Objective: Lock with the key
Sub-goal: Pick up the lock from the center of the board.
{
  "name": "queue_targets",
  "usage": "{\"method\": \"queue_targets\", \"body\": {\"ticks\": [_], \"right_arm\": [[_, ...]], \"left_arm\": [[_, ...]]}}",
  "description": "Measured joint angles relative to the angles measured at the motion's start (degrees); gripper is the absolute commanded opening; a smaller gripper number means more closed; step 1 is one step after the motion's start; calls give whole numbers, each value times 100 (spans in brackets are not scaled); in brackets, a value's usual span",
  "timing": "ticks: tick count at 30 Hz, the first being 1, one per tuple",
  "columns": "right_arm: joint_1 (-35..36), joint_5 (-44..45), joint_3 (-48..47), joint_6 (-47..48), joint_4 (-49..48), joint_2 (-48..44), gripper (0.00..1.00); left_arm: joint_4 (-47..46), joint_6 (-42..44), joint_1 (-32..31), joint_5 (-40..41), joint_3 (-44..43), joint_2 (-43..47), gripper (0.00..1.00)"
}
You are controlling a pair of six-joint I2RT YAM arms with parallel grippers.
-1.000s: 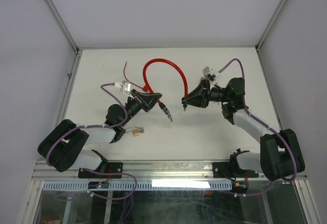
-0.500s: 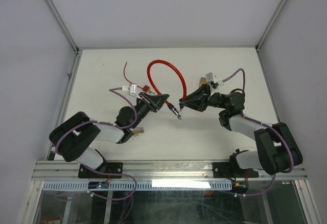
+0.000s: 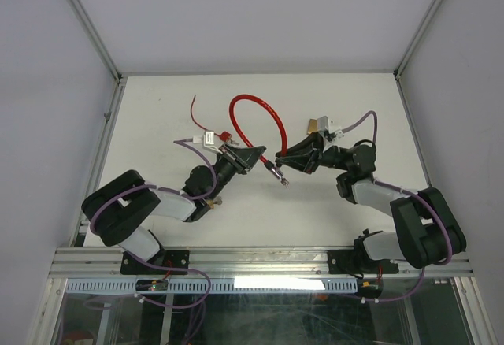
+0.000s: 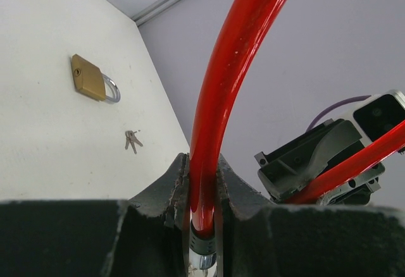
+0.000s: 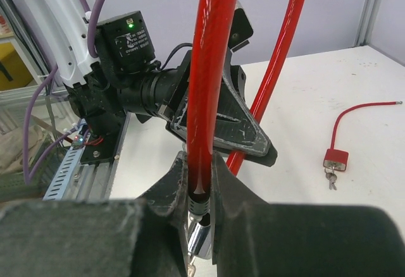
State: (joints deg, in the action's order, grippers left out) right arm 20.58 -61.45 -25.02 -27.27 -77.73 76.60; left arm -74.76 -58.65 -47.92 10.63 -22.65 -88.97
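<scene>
The left end effector (image 4: 202, 188) and right end effector (image 5: 199, 176) had drawn closer together above the tabletop's (image 3: 157, 116) middle. Each pinched one end of the red cable lock (image 4: 204, 163), which arched toward the far edge.

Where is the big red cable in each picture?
Top external: the red cable arches over mid-table, from the left gripper to the right gripper.
Left wrist: it rises from bottom centre, curving to the top edge.
Right wrist: it stands upright at centre, from bottom to top edge.
Shared landmark: the left gripper, clamped on the cable, shows in all three views.
</scene>
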Motion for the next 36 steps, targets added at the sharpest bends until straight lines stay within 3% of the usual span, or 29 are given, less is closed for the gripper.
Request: {"method": "queue_targets", "body": {"ticks": [13,36], "right_arm": [[4,170,61,490,214,-2,0],[142,234,315,332,-238,195,0]], "left_arm": [[-173,-387,-162,225,33,-205,0],[-420,-763,-166,590,295,-299,0]]}}
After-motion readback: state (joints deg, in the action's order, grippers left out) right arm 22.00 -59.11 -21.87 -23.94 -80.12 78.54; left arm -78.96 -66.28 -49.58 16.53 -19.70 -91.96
